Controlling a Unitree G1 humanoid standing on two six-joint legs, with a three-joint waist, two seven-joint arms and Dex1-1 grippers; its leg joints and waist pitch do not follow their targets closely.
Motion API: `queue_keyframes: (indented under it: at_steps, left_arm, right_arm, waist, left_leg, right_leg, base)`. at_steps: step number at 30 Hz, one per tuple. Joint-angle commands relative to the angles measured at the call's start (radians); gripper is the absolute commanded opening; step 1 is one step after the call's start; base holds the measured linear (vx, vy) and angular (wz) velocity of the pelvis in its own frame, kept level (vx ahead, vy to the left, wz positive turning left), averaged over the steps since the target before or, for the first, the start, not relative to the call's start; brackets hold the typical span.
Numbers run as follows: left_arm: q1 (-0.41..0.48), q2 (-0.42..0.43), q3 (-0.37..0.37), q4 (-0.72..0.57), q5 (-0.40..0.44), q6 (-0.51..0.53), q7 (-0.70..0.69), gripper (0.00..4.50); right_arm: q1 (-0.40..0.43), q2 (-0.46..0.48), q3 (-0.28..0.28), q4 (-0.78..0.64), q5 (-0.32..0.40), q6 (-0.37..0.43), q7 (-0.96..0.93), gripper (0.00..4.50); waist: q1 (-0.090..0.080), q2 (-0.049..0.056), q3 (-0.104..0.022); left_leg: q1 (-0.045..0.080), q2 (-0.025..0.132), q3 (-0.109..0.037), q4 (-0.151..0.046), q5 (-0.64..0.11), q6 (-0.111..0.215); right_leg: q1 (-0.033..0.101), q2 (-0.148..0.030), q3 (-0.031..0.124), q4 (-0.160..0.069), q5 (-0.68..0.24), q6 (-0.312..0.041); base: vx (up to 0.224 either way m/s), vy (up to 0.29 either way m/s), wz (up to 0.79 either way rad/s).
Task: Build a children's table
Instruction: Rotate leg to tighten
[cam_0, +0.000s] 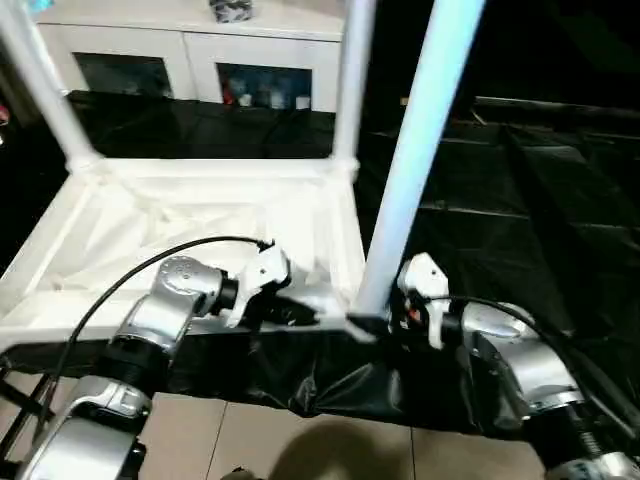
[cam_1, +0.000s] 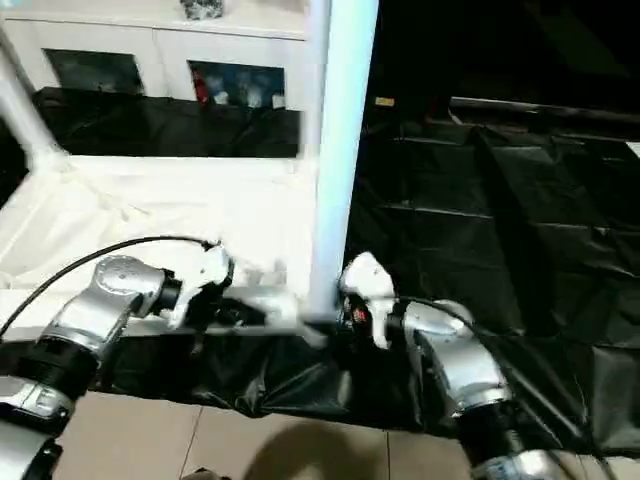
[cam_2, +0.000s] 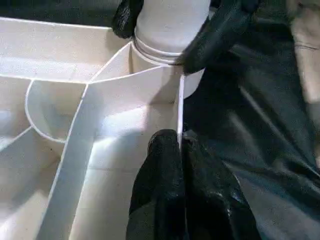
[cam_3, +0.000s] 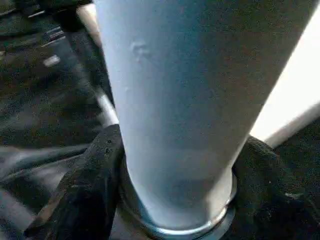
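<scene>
My right gripper (cam_3: 175, 165) is grasping the leg (cam_0: 415, 160) low, just above the near corner socket of the upside-down table top (cam_0: 150, 230). My left gripper (cam_2: 182, 185) is clenched on its thin rim. The plastic looks light, stiff and slippery.

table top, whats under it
The upturned table top lies on black sheeting that spreads out past it. Whatever is beneath the sheeting is covered.
</scene>
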Motion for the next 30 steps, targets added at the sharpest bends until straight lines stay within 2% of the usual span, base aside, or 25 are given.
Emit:
queue_keyframes:
  at_steps: [1,4,6,7,8,11,12,13,14,18,19,20,21,23,26,27,30]
  left_arm:
    - [-0.045,-0.062,0.032,-0.004,-0.002,0.013,0.133,0.00]
    - [-0.048,-0.083,0.033,0.000,0.009,0.023,0.182,0.00]
    - [-0.045,-0.153,0.025,-0.003,0.035,0.053,0.300,0.00]
    - [-0.039,-0.172,0.017,-0.014,0.040,0.063,0.329,0.00]
    - [-0.037,-0.178,0.014,-0.018,0.041,0.067,0.336,0.00]
    - [-0.019,-0.211,-0.008,-0.046,0.050,0.079,0.354,0.00]
    - [-0.013,-0.217,-0.018,-0.052,0.054,0.079,0.351,0.00]
    - [-0.012,-0.218,-0.021,-0.052,0.054,0.078,0.348,0.00]
    - [-0.011,-0.221,-0.021,-0.051,0.054,0.078,0.346,0.00]
    - [-0.018,-0.214,-0.018,-0.043,0.054,0.067,0.332,0.00]
    - [-0.019,-0.206,-0.018,-0.045,0.051,0.062,0.314,0.00]
    - [-0.018,-0.196,-0.019,-0.047,0.047,0.059,0.296,0.00]
    - [-0.015,-0.179,-0.022,-0.053,0.038,0.052,0.261,0.00]
    - [-0.012,-0.162,-0.025,-0.059,0.030,0.045,0.228,0.00]
    - [-0.003,-0.105,-0.034,-0.074,0.003,0.019,0.107,0.00]
    - [-0.003,-0.089,-0.037,-0.074,-0.003,0.005,0.072,0.00]
    - [-0.011,-0.049,-0.048,-0.057,0.006,-0.027,0.015,0.00]
  right_arm:
    - [-0.016,0.074,0.031,0.052,-0.016,0.007,-0.100,2.69]
    - [-0.027,0.108,0.017,0.077,-0.023,0.012,-0.167,2.68]
    - [-0.073,0.214,-0.027,0.163,-0.055,0.026,-0.401,2.68]
    - [-0.089,0.245,-0.040,0.189,-0.061,0.030,-0.457,2.68]
    - [-0.093,0.254,-0.043,0.195,-0.062,0.031,-0.467,2.68]
    - [-0.121,0.294,-0.035,0.230,-0.085,0.012,-0.516,2.68]
    - [-0.126,0.303,-0.028,0.233,-0.090,-0.005,-0.512,3.02]
    - [-0.126,0.303,-0.025,0.229,-0.088,-0.011,-0.501,3.02]
    - [-0.126,0.304,-0.023,0.228,-0.086,-0.018,-0.490,3.23]
    - [-0.119,0.292,-0.041,0.205,-0.065,-0.010,-0.451,3.47]
    - [-0.115,0.280,-0.041,0.196,-0.062,-0.009,-0.437,3.65]
    - [-0.111,0.266,-0.037,0.189,-0.064,-0.013,-0.422,3.65]
    - [-0.102,0.239,-0.024,0.171,-0.062,-0.018,-0.382,3.78]
    - [-0.093,0.212,-0.012,0.153,-0.059,-0.024,-0.342,3.78]
    - [-0.064,0.127,0.004,0.080,-0.027,-0.026,-0.204,3.78]
    - [-0.058,0.103,0.006,0.060,-0.013,-0.021,-0.159,3.78]
    - [-0.043,0.043,0.019,0.016,0.019,-0.006,-0.040,3.78]
  waist:
    - [-0.009,-0.005,-0.057]
    - [-0.015,-0.002,-0.058]
    - [-0.026,-0.001,-0.059]
    - [-0.028,0.003,-0.059]
    - [-0.033,0.002,-0.058]
    - [-0.031,0.003,-0.062]
    - [-0.032,0.006,-0.063]
    - [-0.032,0.009,-0.062]
    - [-0.032,0.006,-0.061]
    - [-0.034,0.011,-0.061]
    - [-0.034,0.011,-0.060]
    - [-0.034,0.020,-0.061]
    - [-0.035,0.018,-0.062]
    - [-0.035,0.018,-0.063]
    - [-0.034,0.013,-0.064]
    - [-0.035,0.015,-0.065]
    - [-0.031,0.016,-0.062]
  left_leg:
    - [0.014,0.019,-0.008,-0.071,-0.294,-0.014]
    - [0.013,0.019,-0.006,-0.069,-0.287,-0.010]
    - [0.012,0.017,-0.007,-0.070,-0.276,-0.020]
    - [0.013,0.017,-0.008,-0.070,-0.277,-0.025]
    - [0.014,0.016,-0.008,-0.070,-0.286,-0.026]
    - [0.012,0.017,-0.006,-0.068,-0.259,-0.013]
    - [0.011,0.015,-0.005,-0.067,-0.257,-0.009]
    - [0.010,0.015,-0.005,-0.067,-0.261,-0.008]
    - [0.010,0.014,-0.005,-0.067,-0.266,-0.006]
    - [0.012,0.015,-0.006,-0.070,-0.290,-0.010]
    - [0.012,0.016,-0.007,-0.070,-0.290,-0.011]
    - [0.012,0.015,-0.007,-0.069,-0.289,-0.012]
    - [0.011,0.015,-0.007,-0.068,-0.286,-0.008]
    - [0.010,0.015,-0.006,-0.066,-0.275,0.001]
    - [0.008,0.014,-0.003,-0.063,-0.246,0.021]
    - [0.007,0.014,-0.003,-0.062,-0.242,0.028]
    - [0.010,0.019,-0.002,-0.063,-0.260,0.034]
  right_leg:
    - [0.038,-0.069,0.036,-0.089,-0.330,-0.171]
    - [0.036,-0.068,0.039,-0.089,-0.305,-0.173]
    - [0.036,-0.067,0.037,-0.086,-0.286,-0.183]
    - [0.035,-0.066,0.037,-0.084,-0.284,-0.185]
    - [0.036,-0.066,0.037,-0.087,-0.290,-0.183]
    - [0.040,-0.064,0.039,-0.083,-0.218,-0.187]
    - [0.041,-0.063,0.040,-0.083,-0.199,-0.190]
    - [0.041,-0.063,0.040,-0.083,-0.196,-0.191]
    - [0.043,-0.063,0.039,-0.084,-0.200,-0.190]
    - [0.042,-0.062,0.039,-0.085,-0.218,-0.188]
    - [0.042,-0.062,0.039,-0.085,-0.218,-0.189]
    - [0.043,-0.062,0.039,-0.084,-0.208,-0.191]
    - [0.045,-0.061,0.039,-0.084,-0.191,-0.194]
    - [0.047,-0.060,0.039,-0.081,-0.155,-0.203]
    - [0.053,-0.060,0.039,-0.078,-0.110,-0.219]
    - [0.053,-0.060,0.039,-0.076,-0.099,-0.228]
    - [0.052,-0.059,0.038,-0.078,-0.119,-0.233]
  base:
    - [0.000,0.000,0.00]
    - [0.000,0.000,0.00]
    - [0.000,0.000,0.00]
    - [0.000,0.000,0.00]
    - [0.000,0.000,0.00]
    - [0.000,0.000,0.00]
    - [0.000,0.000,0.00]
    - [0.000,0.000,0.00]
    - [0.000,0.000,0.00]
    - [0.000,0.000,0.00]
    - [0.000,0.000,0.00]
    - [0.000,0.000,0.00]
    - [0.000,0.000,0.00]
    - [0.000,0.000,0.00]
    - [0.000,0.000,0.00]
    - [0.000,0.000,0.00]
    - [0.000,0.000,0.00]
